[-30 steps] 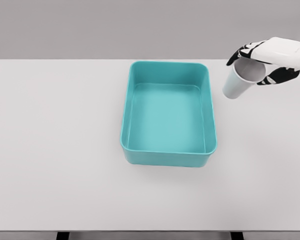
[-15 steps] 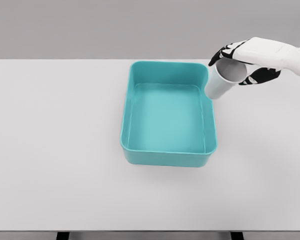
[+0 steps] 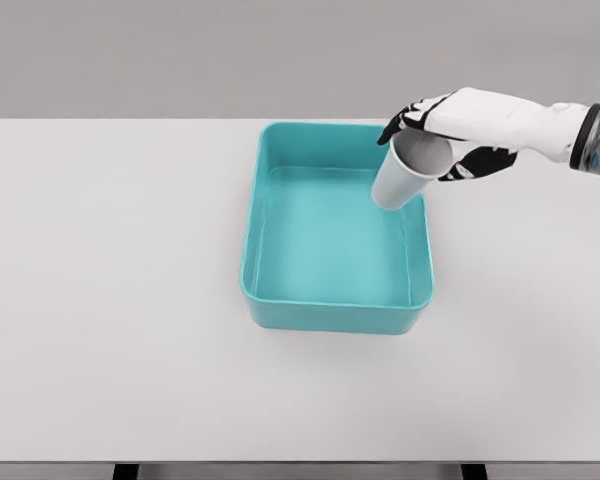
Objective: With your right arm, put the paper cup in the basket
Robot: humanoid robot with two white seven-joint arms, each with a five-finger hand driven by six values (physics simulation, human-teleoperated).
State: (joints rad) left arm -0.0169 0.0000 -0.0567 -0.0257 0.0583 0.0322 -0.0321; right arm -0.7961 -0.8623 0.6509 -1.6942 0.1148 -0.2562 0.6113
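A white paper cup (image 3: 401,174) hangs tilted, mouth up and toward the right, over the back right corner of the teal basket (image 3: 335,313). My right hand (image 3: 432,135) comes in from the right edge and is shut on the cup's rim, with dark fingers (image 3: 404,114) curled over the top. The cup's base points down into the basket's inside, above its floor. The basket holds nothing else and sits in the middle of the white table (image 3: 110,300). My left arm does not show.
Only the basket stands on the white table. Its far edge meets a plain grey wall behind, and dark table legs show at the bottom edge.
My right hand has carried the cup leftward, from beside the basket's right wall to above its back right corner, dropping slightly. More of the forearm now shows.
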